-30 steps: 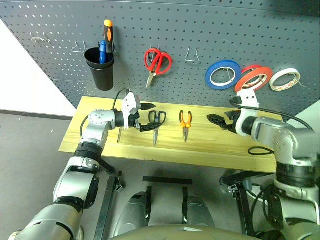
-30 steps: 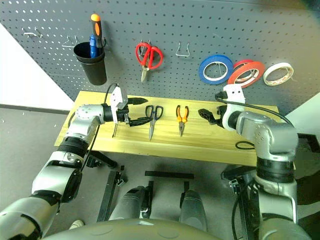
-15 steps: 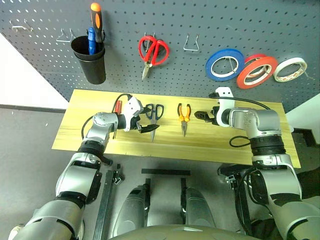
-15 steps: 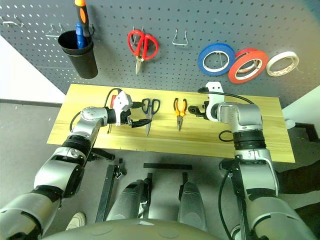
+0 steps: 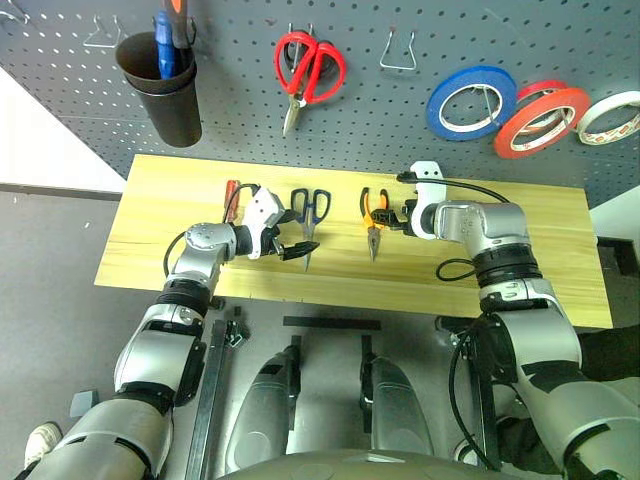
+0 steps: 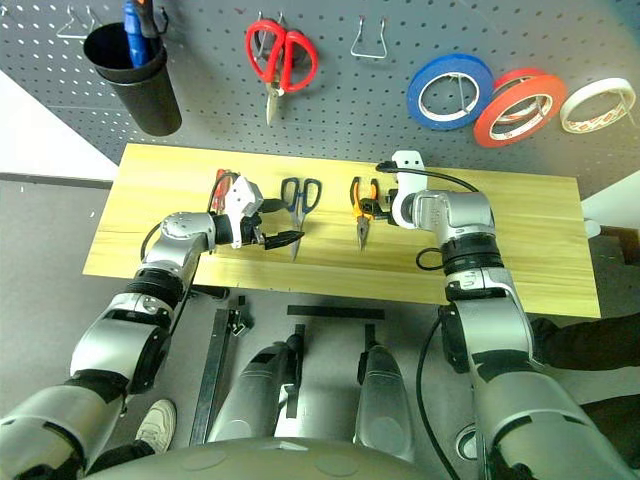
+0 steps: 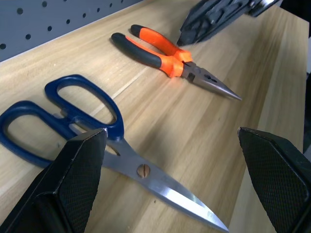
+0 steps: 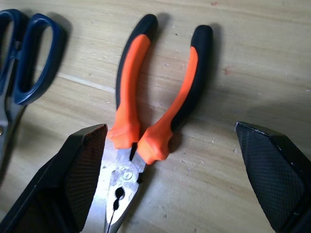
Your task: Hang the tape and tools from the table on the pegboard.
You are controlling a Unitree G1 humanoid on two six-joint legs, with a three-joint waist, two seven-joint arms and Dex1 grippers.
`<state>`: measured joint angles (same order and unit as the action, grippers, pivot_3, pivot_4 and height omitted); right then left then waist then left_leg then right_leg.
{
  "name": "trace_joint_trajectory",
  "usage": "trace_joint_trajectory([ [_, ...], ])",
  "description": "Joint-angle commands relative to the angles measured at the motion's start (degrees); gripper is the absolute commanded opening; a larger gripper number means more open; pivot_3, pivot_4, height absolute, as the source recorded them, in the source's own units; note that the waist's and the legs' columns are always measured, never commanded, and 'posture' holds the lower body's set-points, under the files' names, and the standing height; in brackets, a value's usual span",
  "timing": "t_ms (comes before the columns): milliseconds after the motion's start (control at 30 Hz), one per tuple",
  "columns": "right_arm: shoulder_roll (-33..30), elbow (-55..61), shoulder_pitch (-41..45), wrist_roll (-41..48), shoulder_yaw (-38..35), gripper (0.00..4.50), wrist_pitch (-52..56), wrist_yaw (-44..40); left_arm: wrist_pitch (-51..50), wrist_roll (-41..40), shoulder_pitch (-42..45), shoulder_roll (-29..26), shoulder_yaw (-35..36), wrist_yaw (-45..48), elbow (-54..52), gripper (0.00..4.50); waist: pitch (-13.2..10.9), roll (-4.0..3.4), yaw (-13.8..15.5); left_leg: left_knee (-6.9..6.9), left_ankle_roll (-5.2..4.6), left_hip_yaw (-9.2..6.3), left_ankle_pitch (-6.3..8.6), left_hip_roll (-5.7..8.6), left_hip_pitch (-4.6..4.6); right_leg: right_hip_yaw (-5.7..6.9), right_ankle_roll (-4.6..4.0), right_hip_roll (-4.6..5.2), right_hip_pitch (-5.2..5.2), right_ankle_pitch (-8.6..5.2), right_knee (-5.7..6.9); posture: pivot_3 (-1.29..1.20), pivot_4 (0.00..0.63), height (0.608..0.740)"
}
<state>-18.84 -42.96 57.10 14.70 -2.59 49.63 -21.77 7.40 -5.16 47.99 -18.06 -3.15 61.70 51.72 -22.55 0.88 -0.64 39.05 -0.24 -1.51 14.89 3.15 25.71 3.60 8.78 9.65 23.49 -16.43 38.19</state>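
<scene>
1. The table (image 5: 540, 270) is a light yellow wood-grain top standing against the dark grey pegboard (image 5: 420, 130).
2. The dark-handled scissors (image 5: 308, 215) lie flat on the table left of centre, handles toward the pegboard and blades pointing to the near edge.
3. The pliers (image 5: 373, 215), with orange-and-black handles, lie just right of the scissors, apart from them, handles far and tips near.
4. A red-handled screwdriver (image 5: 230, 196) lies on the table at the left, partly hidden behind the left gripper.
5. The left gripper (image 5: 292, 247) hovers low over the table beside the scissors, its fingers spread wide and holding nothing; in its wrist view the scissor pivot and blades lie between the two pads.
6. The right gripper (image 5: 388, 214) sits just over the pliers, fingers released and wide apart, empty; its wrist view shows the pliers' joint next to one finger (image 8: 73, 179), with the handles between the two.
7. The wide red-orange tape roll (image 5: 541, 122) hangs on the pegboard at the right, overlapping a thinner red-edged roll (image 5: 545, 92) behind it.
8. A blue tape roll (image 5: 470, 101) hangs to its left and a white roll (image 5: 610, 117) to its right.
9. Red-handled scissors (image 5: 308, 70) hang on a hook above the table's middle.
10. A bare wire hook (image 5: 398, 52) sits just right of them.
11. A black cup (image 5: 160, 85) at far left holds a blue-handled tool.
</scene>
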Motion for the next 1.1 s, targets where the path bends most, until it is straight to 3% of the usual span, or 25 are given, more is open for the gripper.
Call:
trace_joint_trajectory([
  [33, 0.96, -3.27, 2.46, -1.16, -0.56, 4.39, -2.84, 0.02, -0.81, -1.14, -0.22, -0.71, 1.29, -0.68, -2.4, 4.5, -0.17, -0.02, 0.02, -0.02, 0.0, 0.0, 0.0, -0.01, 0.01, 0.0, 0.0, 0.0, 0.03, 0.0, 0.0, 0.17, 0.472, 0.74],
  [333, 3.57, -11.56, 6.77, -4.02, -0.32, 4.39, -6.97, -0.04, -1.76, -1.43, -0.77, -1.72, 1.7, -1.54, -3.91, 4.5, -0.7, -0.03, 0.11, -0.07, 0.01, 0.09, 0.0, -0.02, 0.01, 0.01, 0.0, 0.0, 0.09, 0.0, 0.01, 0.19, 0.47, 0.74],
  [1000, 5.78, -15.04, 8.53, -12.87, 6.7, 4.39, -3.85, -1.33, -1.14, -1.21, -2.17, -2.24, 1.44, -2.73, -5.53, 4.5, -0.7, -0.02, 0.18, -0.09, 0.03, 0.09, -0.01, -0.02, -0.01, 0.02, 0.0, 0.0, 0.09, 0.0, 0.0, 0.19, 0.438, 0.74],
  [1100, 6.26, -16.27, 8.72, -13.44, 6.53, 3.9, -3.86, -0.59, -0.25, -0.59, -2.39, -2.29, 0.84, -2.67, -5.44, 4.5, -0.7, -0.02, 0.19, -0.1, 0.03, 0.08, -0.01, -0.03, -0.01, 0.03, 0.0, 0.0, 0.09, 0.0, 0.0, 0.19, 0.434, 0.74],
])
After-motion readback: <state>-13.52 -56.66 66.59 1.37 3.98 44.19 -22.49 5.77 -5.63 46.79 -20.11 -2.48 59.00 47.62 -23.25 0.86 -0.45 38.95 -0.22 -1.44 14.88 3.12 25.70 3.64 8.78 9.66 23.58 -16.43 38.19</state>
